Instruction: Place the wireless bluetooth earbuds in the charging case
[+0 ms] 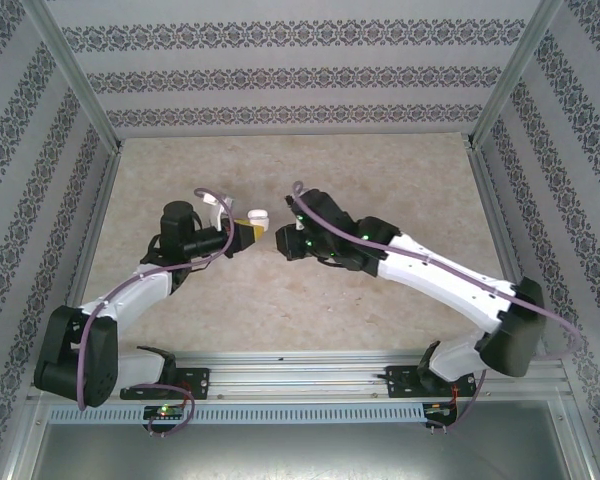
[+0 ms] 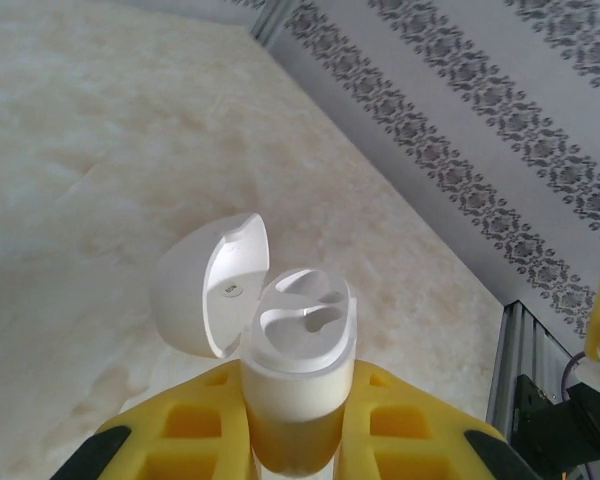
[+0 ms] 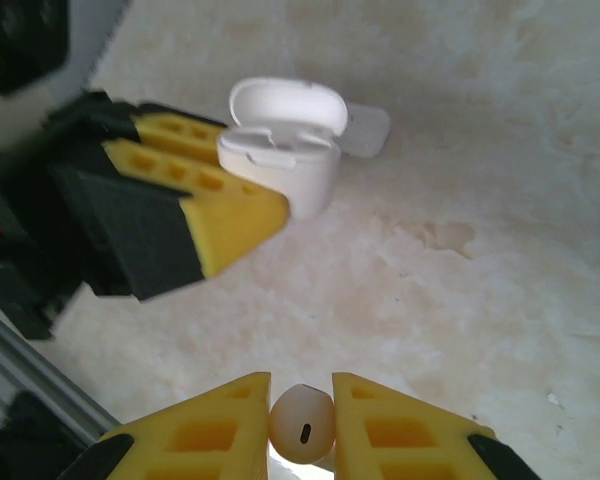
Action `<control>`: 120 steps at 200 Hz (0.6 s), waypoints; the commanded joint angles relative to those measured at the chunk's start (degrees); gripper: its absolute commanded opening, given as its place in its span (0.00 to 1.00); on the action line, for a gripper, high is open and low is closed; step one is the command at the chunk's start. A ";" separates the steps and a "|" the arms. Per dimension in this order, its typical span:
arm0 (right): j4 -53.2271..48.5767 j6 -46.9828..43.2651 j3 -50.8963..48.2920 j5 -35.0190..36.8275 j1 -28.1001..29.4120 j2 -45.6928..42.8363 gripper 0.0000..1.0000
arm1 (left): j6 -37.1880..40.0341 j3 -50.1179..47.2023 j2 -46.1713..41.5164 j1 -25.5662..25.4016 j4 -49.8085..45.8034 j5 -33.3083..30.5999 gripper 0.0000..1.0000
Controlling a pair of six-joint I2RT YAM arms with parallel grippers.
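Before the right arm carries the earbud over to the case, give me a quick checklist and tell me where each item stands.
1. Lid open: ok, swung fully back.
2. Charging case secure: ok, clamped upright between the fingers of the left gripper.
3. Sockets free: ok, both look empty in the left wrist view.
4. Earbud held: ok, pinched between the fingers of the right gripper.
5. Earbud turned to match a socket: cannot tell, its stem is hidden.
6. Earbud lined up over the case: not ok, the right gripper stands apart from it, off to one side.
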 commanded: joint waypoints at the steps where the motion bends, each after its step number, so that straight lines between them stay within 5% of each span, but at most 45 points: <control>1: 6.86 5.98 -3.01 -2.02 -1.21 -4.99 0.19 | 0.06 0.81 1.57 -1.94 11.64 -1.00 0.00; 120: 18.59 12.95 -3.11 -7.48 -2.80 -7.06 0.19 | 4.21 -2.64 2.56 -9.62 28.06 -2.84 0.00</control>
